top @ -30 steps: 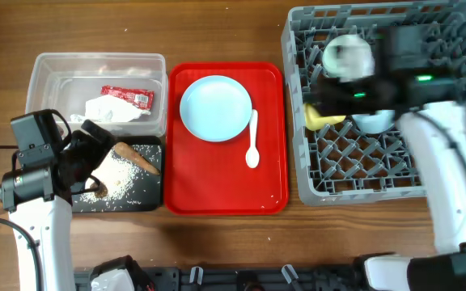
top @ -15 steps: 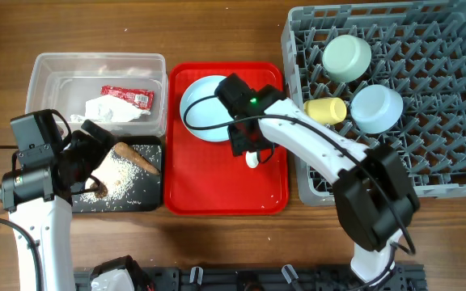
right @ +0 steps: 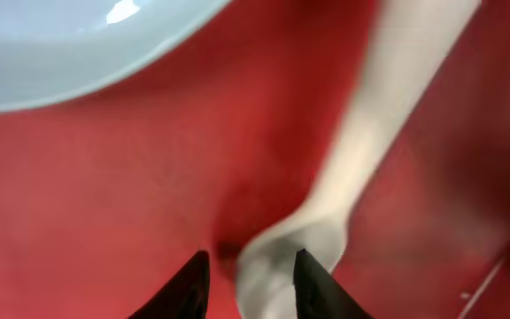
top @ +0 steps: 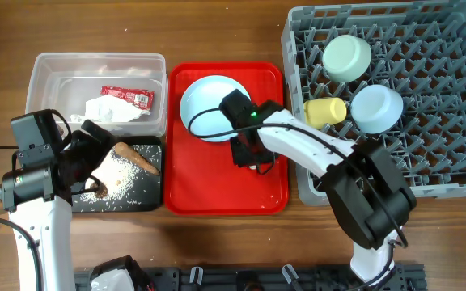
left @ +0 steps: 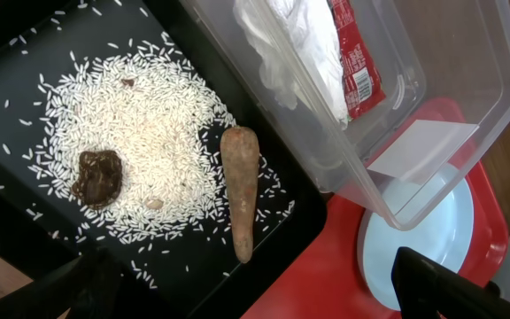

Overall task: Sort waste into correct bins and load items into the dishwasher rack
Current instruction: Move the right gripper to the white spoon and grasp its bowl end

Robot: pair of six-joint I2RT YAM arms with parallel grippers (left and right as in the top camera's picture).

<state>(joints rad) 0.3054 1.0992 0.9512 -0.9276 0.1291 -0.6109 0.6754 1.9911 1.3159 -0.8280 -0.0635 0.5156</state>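
My right gripper [top: 249, 153] is low over the red tray [top: 217, 190], open, its fingers [right: 253, 283] on either side of a white spoon's bowl [right: 370, 133]. The round light blue plate [top: 205, 101] lies just behind it on the tray. The pale green bowl [top: 346, 56], light blue bowl [top: 376, 107] and yellow cup [top: 326, 111] sit in the grey rack [top: 443, 162]. My left gripper [top: 99, 166] is open and empty above the black tray [top: 148, 198], which holds rice [left: 140, 124] and brown scraps [left: 239, 190]. The clear tub [top: 55, 73] holds the red packet [top: 128, 97] and white paper [top: 116, 111].
The rack fills the right side, its left wall close to the red tray's right edge. The black tray and clear tub stand one behind the other at the left of the red tray. Bare wooden table lies in front.
My right arm has swung from the rack to the red tray and come down over the spoon. The left arm has not moved.
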